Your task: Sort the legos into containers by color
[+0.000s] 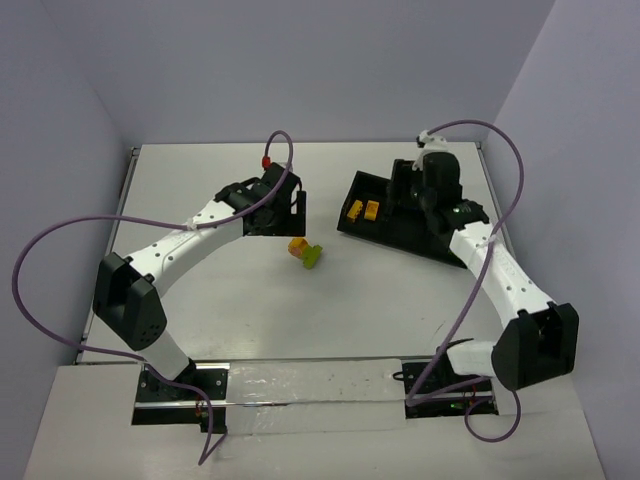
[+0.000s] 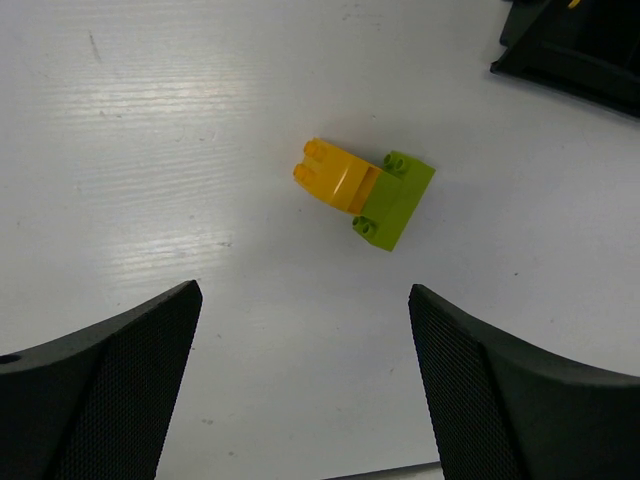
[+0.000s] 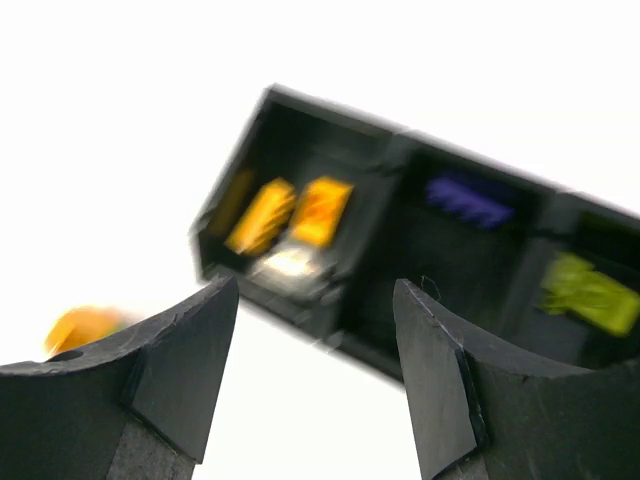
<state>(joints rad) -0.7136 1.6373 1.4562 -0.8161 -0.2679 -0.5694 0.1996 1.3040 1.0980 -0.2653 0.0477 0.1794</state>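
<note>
Lying on the table (image 1: pixel 300 320) just ahead of the left gripper (image 2: pixel 302 295), an orange-yellow brick (image 2: pixel 330 178) and a lime green brick (image 2: pixel 395 200) are seen joined together. Its jaws are spread wide, and nothing is held or touched. The right gripper (image 3: pixel 315 290) is poised above the black tray (image 1: pixel 385 237), jaws partly apart and empty. Two orange-yellow bricks (image 3: pixel 262 215) are seen in one end compartment, a blue-purple brick (image 3: pixel 468 200) in the middle and a green brick (image 3: pixel 590 292) at the other end. Brick details are blurred in the right wrist view, and much of the tray is hidden by the arm from above.
</note>
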